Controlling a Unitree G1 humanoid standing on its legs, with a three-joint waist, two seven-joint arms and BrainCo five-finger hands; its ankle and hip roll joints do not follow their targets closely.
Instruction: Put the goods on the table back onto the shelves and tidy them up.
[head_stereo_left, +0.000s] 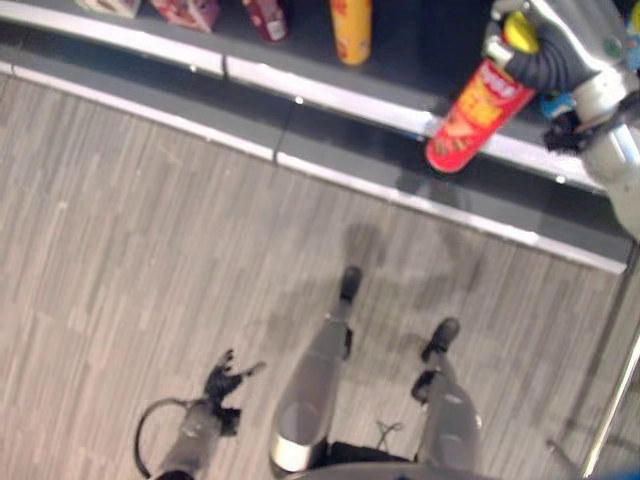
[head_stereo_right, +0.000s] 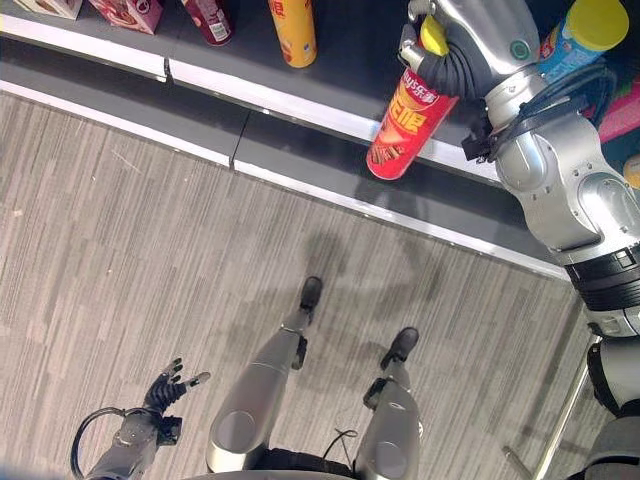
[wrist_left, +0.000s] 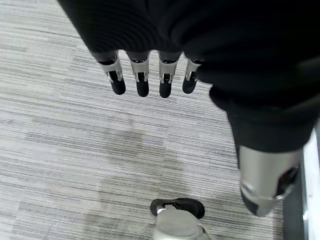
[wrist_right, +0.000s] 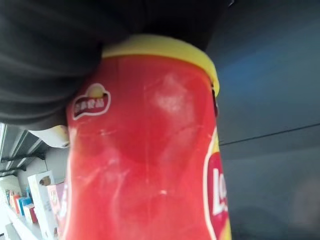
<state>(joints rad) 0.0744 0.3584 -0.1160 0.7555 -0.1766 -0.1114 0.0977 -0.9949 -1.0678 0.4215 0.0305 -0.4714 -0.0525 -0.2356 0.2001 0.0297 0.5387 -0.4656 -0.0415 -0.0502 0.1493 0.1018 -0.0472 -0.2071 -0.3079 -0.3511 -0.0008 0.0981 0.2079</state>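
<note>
My right hand (head_stereo_right: 462, 52) is curled round the top of a red chip can (head_stereo_right: 404, 124) with a yellow lid, holding it tilted over the front edge of the dark shelf (head_stereo_right: 330, 60) at the upper right. The red chip can (wrist_right: 145, 150) sits close under the palm in the right wrist view. My left hand (head_stereo_right: 168, 386) hangs low at the lower left over the floor, its fingers (wrist_left: 141, 80) straight and holding nothing.
On the shelf stand a yellow can (head_stereo_right: 293, 30), a dark red can (head_stereo_right: 207, 20), pink boxes (head_stereo_right: 130, 12) and a blue can with a yellow lid (head_stereo_right: 580, 35). A white rail (head_stereo_right: 260, 95) edges the shelf. Grey striped floor (head_stereo_right: 120, 250) lies below.
</note>
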